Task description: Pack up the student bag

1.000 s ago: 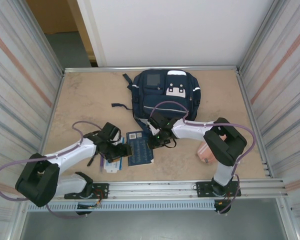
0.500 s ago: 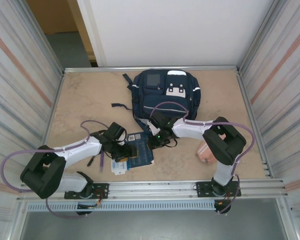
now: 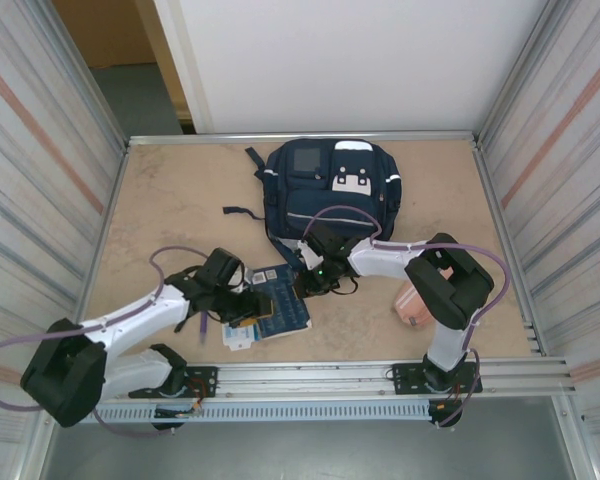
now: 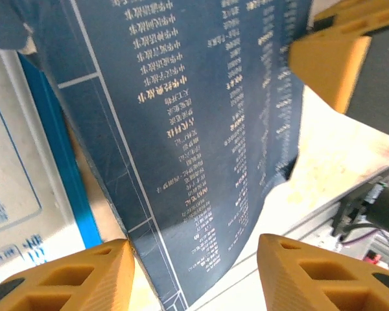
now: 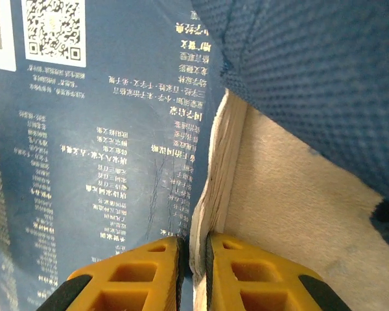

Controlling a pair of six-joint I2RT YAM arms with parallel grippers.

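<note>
Student bag (image 3: 332,190) lies flat at the far middle of the table (image 3: 180,200), top edge toward the arms. Cannot tell whether the main opening is unzipped.

Navy book (image 3: 283,300) sits just on the near side of the bag, long axis roughly near-to-far, pointing at it.

Right gripper (image 3: 315,278): fingers (image 5: 136,272) pinched tight on the book's page edge, at the corner beside the bag fabric.

Left gripper (image 3: 242,308): fingers (image 4: 84,275) partly open, straddling the book's near-left end, gripping nothing.

Judgement: the right arm is nearer the bag, and the book must travel away from the bases, far end first.
</note>
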